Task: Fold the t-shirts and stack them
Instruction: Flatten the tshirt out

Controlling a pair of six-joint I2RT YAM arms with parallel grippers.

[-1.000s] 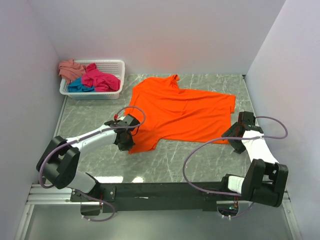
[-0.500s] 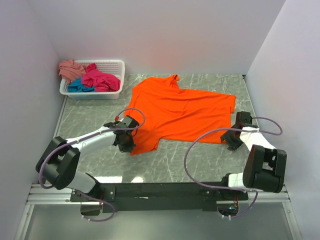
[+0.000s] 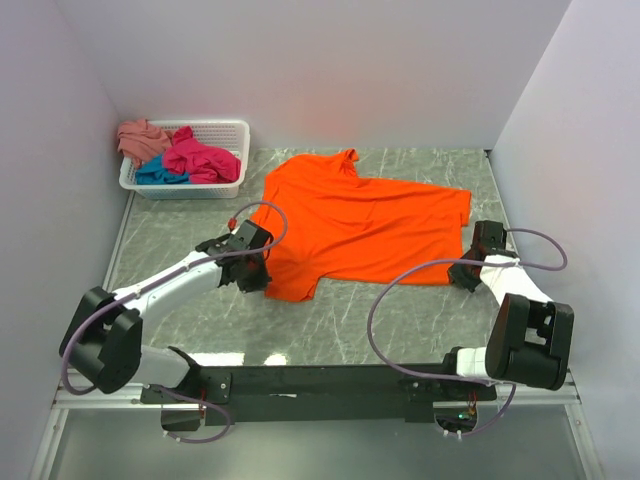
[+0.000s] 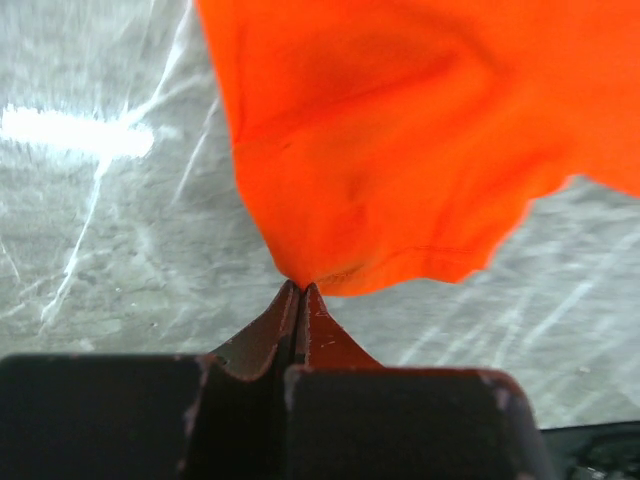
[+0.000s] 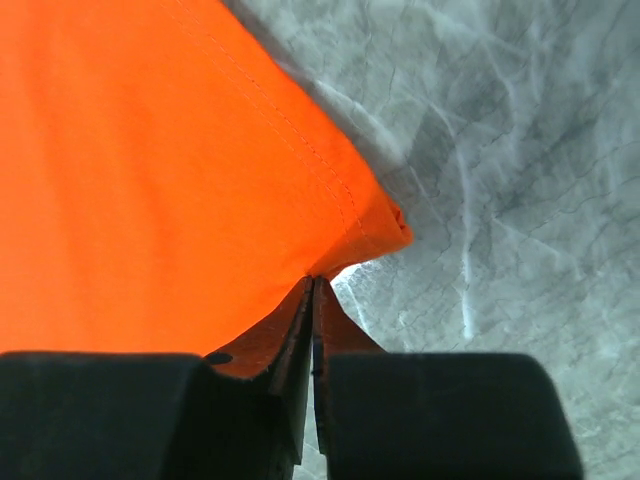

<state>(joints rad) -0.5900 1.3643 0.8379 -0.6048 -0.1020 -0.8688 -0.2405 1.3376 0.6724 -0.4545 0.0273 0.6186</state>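
Teal shirt was mostly buried under magenta shirt; orange shirt ran off both wrist views' edges.

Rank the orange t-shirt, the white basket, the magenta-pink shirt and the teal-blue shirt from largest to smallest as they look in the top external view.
1. orange t-shirt, spread flat
2. white basket
3. magenta-pink shirt, crumpled in the basket
4. teal-blue shirt, mostly covered, so only its visible patch is ranked

Open tabletop between basket and orange t-shirt
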